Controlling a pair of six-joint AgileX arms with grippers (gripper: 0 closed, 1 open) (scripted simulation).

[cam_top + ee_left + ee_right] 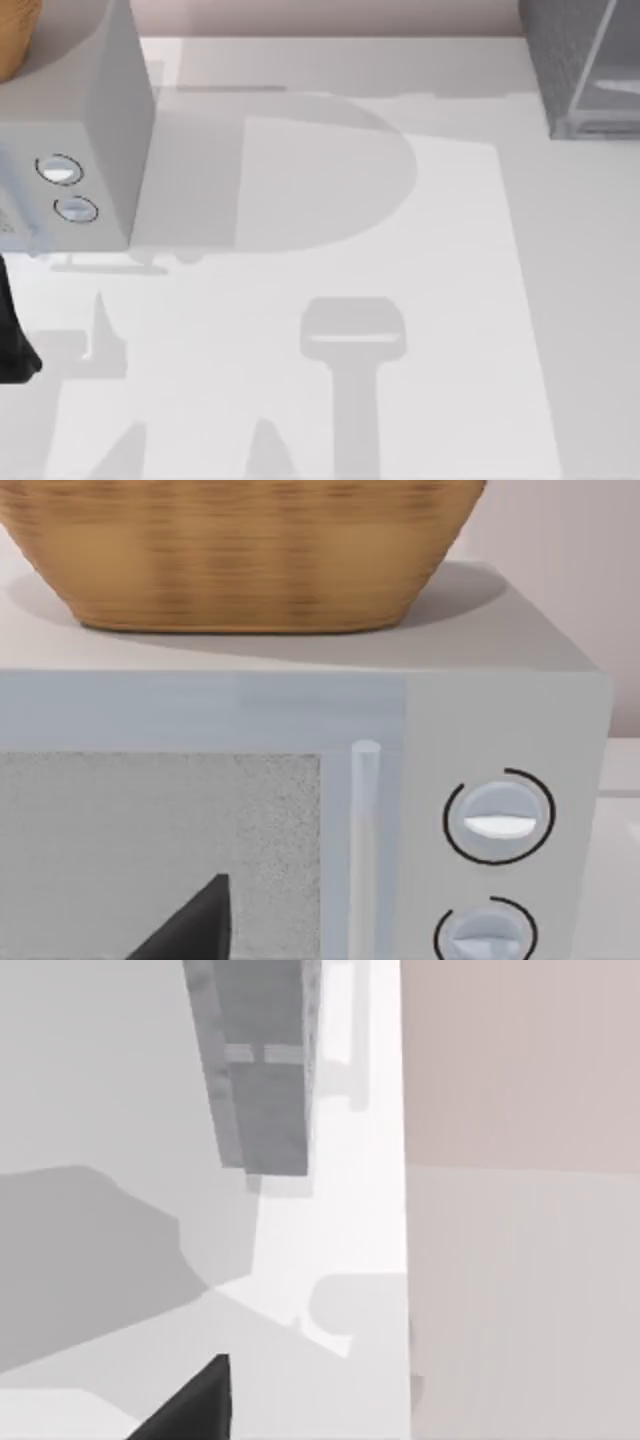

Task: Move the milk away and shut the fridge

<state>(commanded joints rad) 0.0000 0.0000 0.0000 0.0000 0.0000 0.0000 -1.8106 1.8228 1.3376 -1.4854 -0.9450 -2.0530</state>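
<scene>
Two appliances: light grey box with two round dials at the desk's left; dark grey speckled fridge cabinet at far right corner, cut off by the frame edge.
Desk: pale white surface.
Basket: woven tan wicker, resting on the dial box.
Milk carton: nowhere to be made out.
Nearer arm: right, judging by the fridge's side.
Left end effector: cannot tell whether open or closed.
Right end effector: likewise cannot tell.
Fridge door: position hard to judge.

Lighting bright and even, from overhead — soft-edged grey shadows lie across the white table, one large and rounded. The basket casts a soft shadow on the microwave top — no glare.
</scene>
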